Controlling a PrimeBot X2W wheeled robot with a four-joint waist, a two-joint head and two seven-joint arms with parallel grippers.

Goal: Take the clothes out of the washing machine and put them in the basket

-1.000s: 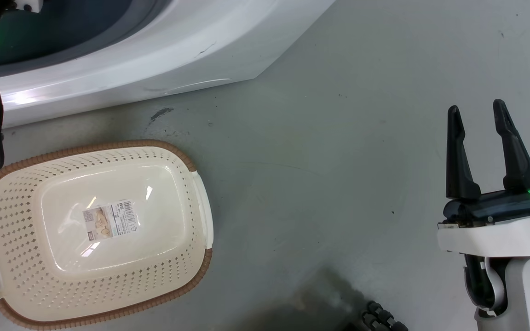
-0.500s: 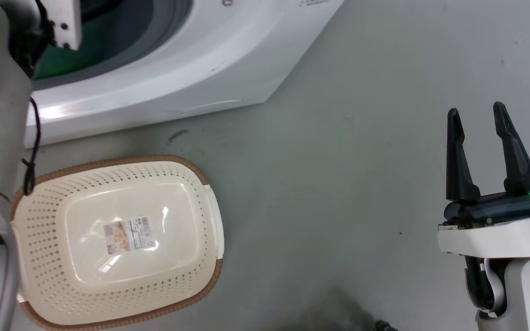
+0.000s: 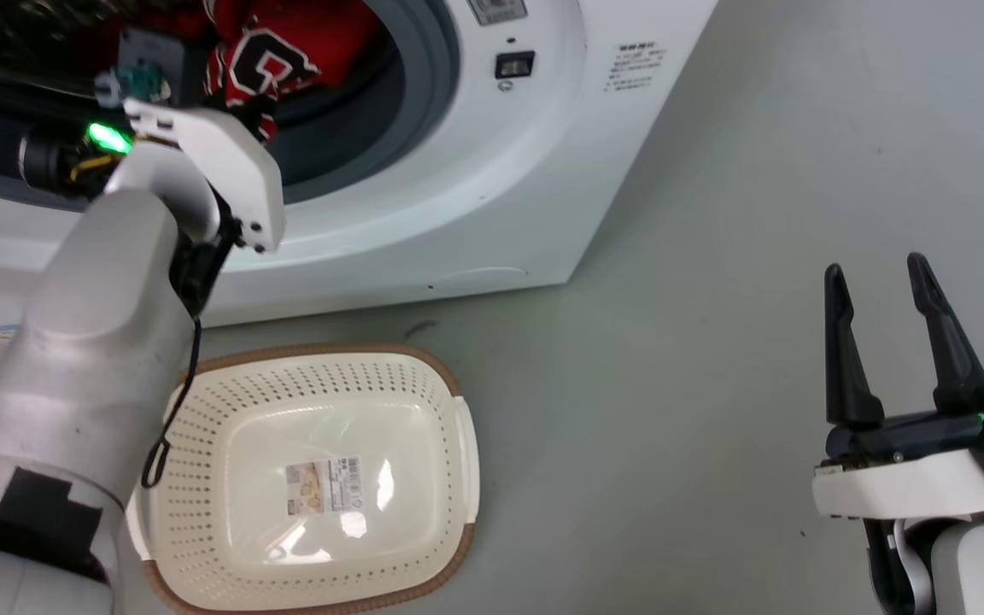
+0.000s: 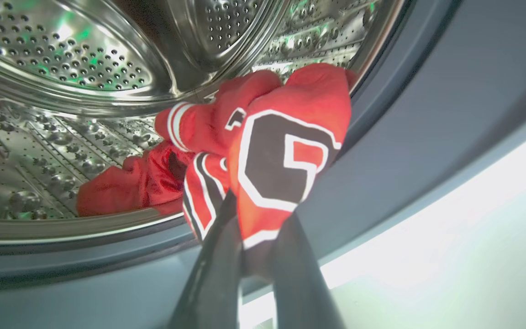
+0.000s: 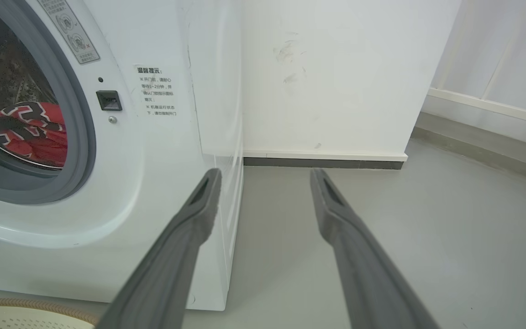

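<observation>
I read the left hand (image 4: 256, 242) as clamped on the jersey (image 4: 286, 155): in the left wrist view its two dark fingers stand close together with a fold of the red fabric, with its black-and-white numeral, pinched between them. The held fold sits at the porthole mouth of the washing machine (image 3: 475, 196), against the grey gasket (image 4: 404, 137), and the rest of the jersey trails back into the perforated steel drum (image 4: 62, 59). A plain red garment (image 4: 121, 187) lies deeper on the drum floor, just behind the jersey and clear of the fingers. The basket (image 3: 424, 401) stands on the floor (image 3: 671, 384) directly in front of the machine, below the porthole, with nothing but a label sticker (image 3: 323, 485) inside. The right hand (image 3: 875, 265) hangs over bare floor, well apart from the basket and machine, fingers spread and holding nothing.
</observation>
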